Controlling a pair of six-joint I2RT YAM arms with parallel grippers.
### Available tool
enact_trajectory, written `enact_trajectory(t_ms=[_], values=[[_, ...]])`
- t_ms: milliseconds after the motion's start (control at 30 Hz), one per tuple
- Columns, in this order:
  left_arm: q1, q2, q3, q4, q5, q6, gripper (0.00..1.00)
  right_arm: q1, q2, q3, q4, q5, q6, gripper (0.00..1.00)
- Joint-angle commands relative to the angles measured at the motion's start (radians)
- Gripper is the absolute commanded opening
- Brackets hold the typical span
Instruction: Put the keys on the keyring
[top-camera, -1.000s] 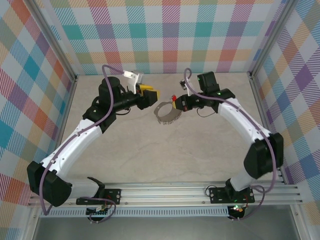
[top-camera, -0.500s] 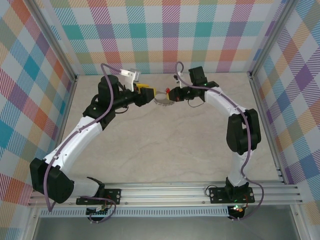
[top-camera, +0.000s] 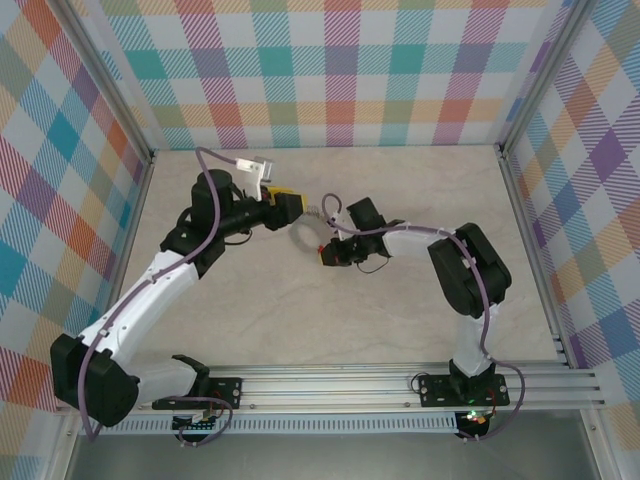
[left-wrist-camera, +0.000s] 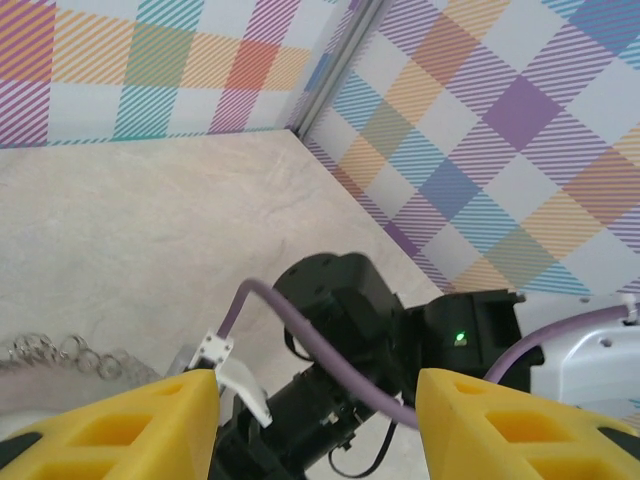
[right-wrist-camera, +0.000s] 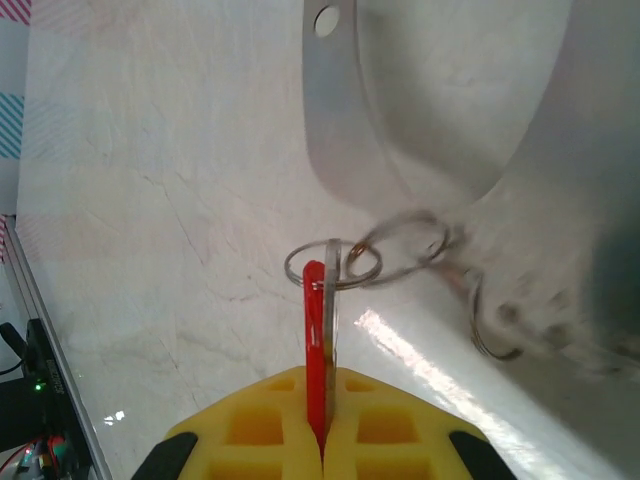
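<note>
As we look down from the top camera, the left gripper (top-camera: 289, 208) and the right gripper (top-camera: 327, 254) meet over the table (top-camera: 300, 330), toward its far side. The keyring (top-camera: 306, 234) sits between them, just beside the left gripper's yellow tips, with the right gripper at its near-right edge. A red speck at the right gripper's tip is the key (top-camera: 322, 263), too small there for us to tell more. The right arm (top-camera: 465, 270) is folded sharply at the elbow.

Left wrist camera: we see both yellow fingers (left-wrist-camera: 110, 430) standing well apart. Between them are the right arm's black wrist and its purple cable (left-wrist-camera: 300, 325), beyond the tips. The keyring's fringe of loops pokes in at the far left, just beside the left-hand finger. We cannot tell whether it touches that finger.

Right wrist camera: the yellow pads (right-wrist-camera: 250, 420) are pressed together on the key's red head, seen edge-on, with the silver blade alongside, pointing away from the gripper. The key's tip overlaps a small loop (right-wrist-camera: 350, 262) of the fringe, and we cannot tell if it is threaded through. The wide grey band (right-wrist-camera: 335, 130) of the keyring, with a round hole, curves just beyond. More loops sit blurred to the right.
</note>
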Motion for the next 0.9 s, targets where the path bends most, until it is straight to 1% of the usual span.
enact_trajectory(t_ms=[0, 167, 300, 333, 367, 433, 500, 567, 733, 767, 800, 867], values=[[0.014, -0.037, -0.026, 0.032, 0.005, -0.022, 0.54, 0.018, -0.037, -0.034, 0.106, 0.02, 0.055, 0.0], [0.014, -0.037, -0.043, 0.047, 0.01, -0.035, 0.54, 0.036, -0.034, -0.073, 0.132, 0.017, 0.08, 0.0], [0.014, -0.033, -0.051, 0.064, 0.018, -0.052, 0.54, 0.059, -0.062, -0.103, 0.135, 0.013, 0.095, 0.01], [0.014, -0.032, -0.053, 0.067, 0.019, -0.055, 0.54, 0.066, -0.072, -0.113, 0.133, 0.012, 0.098, 0.05], [0.014, -0.033, -0.054, 0.067, 0.022, -0.055, 0.54, 0.074, -0.088, -0.128, 0.132, 0.01, 0.106, 0.13], [0.014, -0.034, -0.054, 0.065, 0.025, -0.058, 0.55, 0.091, -0.135, -0.17, 0.142, 0.005, 0.122, 0.23], [0.014, -0.038, -0.049, 0.053, 0.039, -0.061, 0.55, 0.107, -0.208, -0.242, 0.158, 0.004, 0.151, 0.42], [0.014, -0.045, -0.046, 0.041, 0.049, -0.062, 0.56, 0.109, -0.299, -0.32, 0.186, 0.013, 0.185, 0.53], [0.01, -0.084, -0.064, 0.029, 0.044, -0.065, 0.61, 0.109, -0.596, -0.45, 0.111, 0.143, 0.213, 0.72], [0.009, -0.098, -0.07, 0.026, 0.035, -0.066, 0.64, 0.108, -0.657, -0.456, 0.072, 0.176, 0.21, 0.77], [0.008, -0.112, -0.078, 0.024, 0.023, -0.064, 0.7, 0.106, -0.713, -0.455, 0.03, 0.212, 0.204, 0.83], [0.007, -0.144, -0.091, 0.014, -0.012, -0.063, 0.86, 0.093, -0.808, -0.437, -0.065, 0.272, 0.186, 0.98]])
